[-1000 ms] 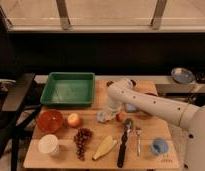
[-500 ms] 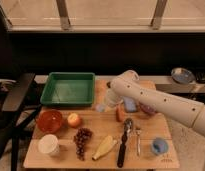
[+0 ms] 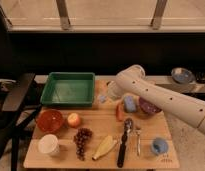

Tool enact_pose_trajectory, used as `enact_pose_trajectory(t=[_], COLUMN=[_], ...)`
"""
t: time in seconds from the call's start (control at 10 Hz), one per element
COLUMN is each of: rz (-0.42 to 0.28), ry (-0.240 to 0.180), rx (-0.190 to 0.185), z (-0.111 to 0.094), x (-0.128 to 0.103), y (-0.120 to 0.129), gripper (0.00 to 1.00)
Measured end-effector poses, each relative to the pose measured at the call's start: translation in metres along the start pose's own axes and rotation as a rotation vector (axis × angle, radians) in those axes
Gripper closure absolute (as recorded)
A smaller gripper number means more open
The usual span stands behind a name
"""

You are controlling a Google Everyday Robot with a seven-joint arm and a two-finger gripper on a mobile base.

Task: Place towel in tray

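Note:
The green tray (image 3: pixel 69 89) stands at the back left of the wooden board (image 3: pixel 146 154). My gripper (image 3: pixel 109 95) is just right of the tray's right wall, at the end of the white arm (image 3: pixel 161 98) that reaches in from the right. A small pale grey-blue patch, the towel (image 3: pixel 102 99), shows at the gripper's tip between it and the tray; most of it is hidden by the wrist. The towel is held above the board.
A blue sponge block (image 3: pixel 129 103), an orange piece (image 3: pixel 119 111) and a purple item (image 3: pixel 147 106) lie under the arm. In front are an orange-red bowl (image 3: pixel 49 120), a peach (image 3: pixel 73 119), grapes (image 3: pixel 83 140), a banana (image 3: pixel 105 147), a white cup (image 3: pixel 48 145) and a spoon (image 3: pixel 124 142).
The arm has moved up and back. The pale towel has moved with the gripper from the board's middle to beside the tray's right wall.

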Motion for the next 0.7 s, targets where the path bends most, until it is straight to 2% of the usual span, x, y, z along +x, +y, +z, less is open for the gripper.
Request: enact_pose_trajectory(t=[0.1,0.2,0.3,0.5,0.7], rz=[-0.009,-0.022,-0.041,-0.062,-0.064], ry=[-0.006,-0.034,-0.095,-0.153,-0.162], rx=[0.016,0.026,0.027,0.027,0.028], z=[-0.003,-0.003,-0.003,-0.002,-0.002], x=[-0.005,-0.016,-0.026,-0.035,-0.036], y=[-0.008,-0.019,-0.029,-0.037,-0.038], gripper=[1.00,1.00,1.00,1.00,1.00])
